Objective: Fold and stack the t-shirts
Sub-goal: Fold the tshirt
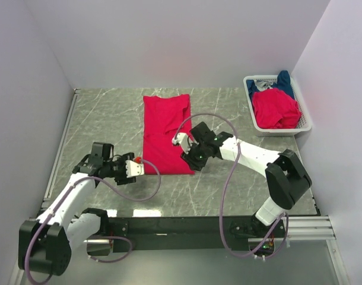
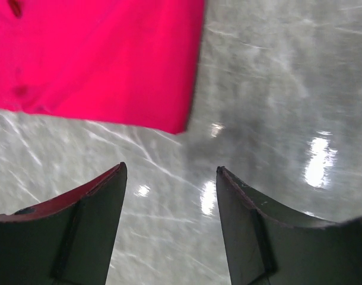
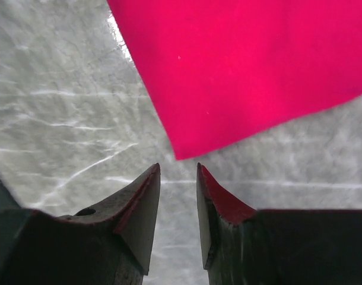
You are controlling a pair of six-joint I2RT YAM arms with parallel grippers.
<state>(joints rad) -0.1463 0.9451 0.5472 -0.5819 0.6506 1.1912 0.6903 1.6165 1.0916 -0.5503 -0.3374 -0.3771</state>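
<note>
Mid-table: folded red t-shirt, flat on the marble-look table, a long strip running near to far. At its near-left corner: left gripper, jaws well apart, nothing between, cloth corner just ahead of the tips. At near-right corner: right gripper, jaws a narrow gap apart, clamped on nothing, corner just past the tips. Far right: white mesh basket holding crumpled red t-shirt, dark blue t-shirt behind.

Three t-shirts in all: two red, the flat red t-shirt and the bunched red t-shirt, plus one dark blue t-shirt. One white mesh basket. Two grippers: the left gripper and the right gripper.
</note>
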